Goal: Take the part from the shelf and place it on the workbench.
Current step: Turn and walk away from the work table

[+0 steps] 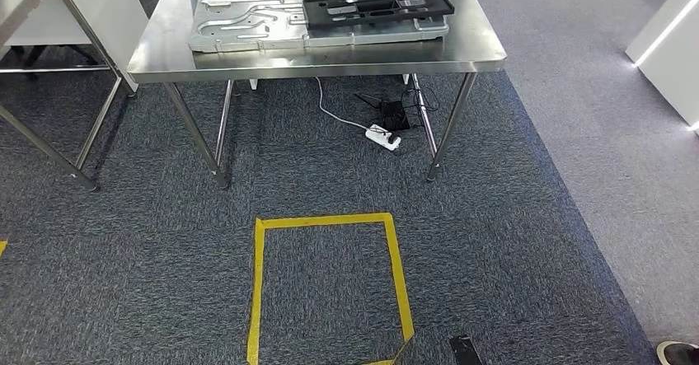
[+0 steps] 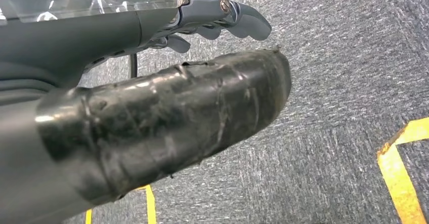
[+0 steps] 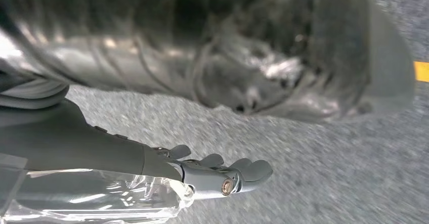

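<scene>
Both robot hands, left (image 2: 222, 19) and right (image 3: 222, 176), hang loose-fingered, holding nothing; shelf unseen, so fetching the part comes next.

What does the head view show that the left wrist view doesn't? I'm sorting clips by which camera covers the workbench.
Head view alone: the steel workbench carrying a silver metal plate with a black frame part lying on it, plus a white power strip on the floor beneath. Left wrist view alone: the left hand hanging over the floor, holding nothing. Both share the grey carpet and yellow floor tape.
</scene>
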